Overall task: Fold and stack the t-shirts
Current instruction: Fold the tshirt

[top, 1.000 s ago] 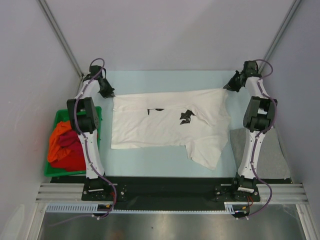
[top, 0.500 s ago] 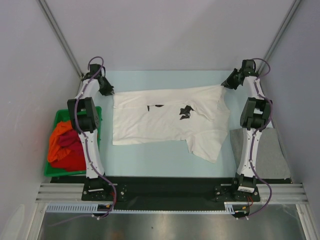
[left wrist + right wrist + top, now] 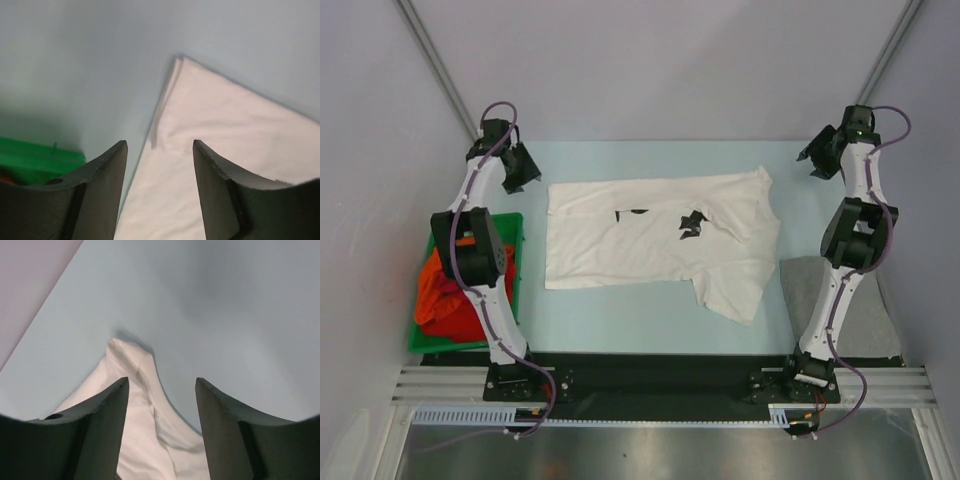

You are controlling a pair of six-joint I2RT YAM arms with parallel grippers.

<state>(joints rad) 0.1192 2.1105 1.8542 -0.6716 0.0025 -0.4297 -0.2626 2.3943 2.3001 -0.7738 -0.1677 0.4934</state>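
You had the white fabric t-shirt (image 3: 655, 240) spread on the pale blue surface (image 3: 650, 325), one far corner lying just ahead of your left gripper (image 3: 159, 142) and the other ahead of your right gripper (image 3: 161, 380). Both had jaws wide and held nothing. The near right part trailed out crooked, so I judged you should have straightened it first, then pinched matching edges and folded evenly. The grey t-shirt (image 3: 865, 310) lay near right, and the orange t-shirt (image 3: 428, 300) and the dark red t-shirt (image 3: 460, 322) sat in the green plastic bin (image 3: 513, 222)
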